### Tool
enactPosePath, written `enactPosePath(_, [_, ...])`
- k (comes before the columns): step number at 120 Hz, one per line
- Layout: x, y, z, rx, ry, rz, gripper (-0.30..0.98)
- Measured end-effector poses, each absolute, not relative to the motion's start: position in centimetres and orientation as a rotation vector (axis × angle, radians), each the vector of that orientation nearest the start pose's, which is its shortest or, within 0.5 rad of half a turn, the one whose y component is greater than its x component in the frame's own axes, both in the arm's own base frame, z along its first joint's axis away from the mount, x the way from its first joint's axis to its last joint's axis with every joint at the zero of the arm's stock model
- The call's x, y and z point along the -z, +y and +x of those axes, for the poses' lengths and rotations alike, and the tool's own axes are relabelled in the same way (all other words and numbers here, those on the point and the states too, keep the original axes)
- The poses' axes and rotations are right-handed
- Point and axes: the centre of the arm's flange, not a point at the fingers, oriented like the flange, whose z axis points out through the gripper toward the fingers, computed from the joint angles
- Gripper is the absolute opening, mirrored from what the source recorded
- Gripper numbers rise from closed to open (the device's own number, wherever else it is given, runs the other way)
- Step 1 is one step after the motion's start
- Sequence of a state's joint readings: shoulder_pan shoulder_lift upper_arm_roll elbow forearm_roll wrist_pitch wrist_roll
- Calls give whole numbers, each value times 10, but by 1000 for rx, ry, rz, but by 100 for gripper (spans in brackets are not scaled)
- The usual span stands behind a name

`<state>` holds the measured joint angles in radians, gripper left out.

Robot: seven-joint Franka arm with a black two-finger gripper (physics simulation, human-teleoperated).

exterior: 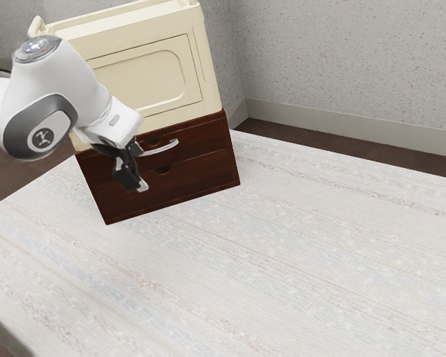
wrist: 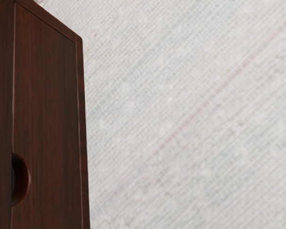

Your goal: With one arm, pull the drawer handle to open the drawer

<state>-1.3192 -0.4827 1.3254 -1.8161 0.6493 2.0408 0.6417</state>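
I have my gripper (exterior: 140, 184) pointed downward in front of the dark wooden chest, near the handle (exterior: 160, 149); whether it is spread wide or closed up narrow, I cannot tell, nor whether it touches the wood. The handle is a curved, silvery bar on the front of the upper drawer (exterior: 202, 134), which looks shut to me. I judge the bar stiff and probably smooth, so a loose pinch could slide along it. I would take it near the middle of its curve, squarely across, and draw straight out from the front; the drawer should come fairly easily, though a pull to one side might make it bind.

Lower down is a second drawer front (exterior: 197, 175) with a half-round notch (exterior: 163, 169). The cream cabinet (exterior: 137, 78) rises above, and the pale tabletop (exterior: 305, 245) spreads out in front.

My arm (exterior: 74, 100) covers part of the chest toward the exterior view's left, and the handle's end on that side is hard to separate from the gripper. The drawer's inside and runners are hidden, so its load is a guess. In the wrist view the chest is cut off, with a notch (wrist: 22, 179) at its edge.
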Motion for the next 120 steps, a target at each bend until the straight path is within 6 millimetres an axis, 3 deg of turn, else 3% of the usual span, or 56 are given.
enactPosePath(14, [-577,153,572,416,1088,-2629,69])
enactPosePath(63, [-573,182,583,384,1064,-2578,69])
enactPosePath(99, [-572,173,592,374,1101,-2488,69])
enactPosePath(120, [-566,178,595,358,1087,-2458,69])
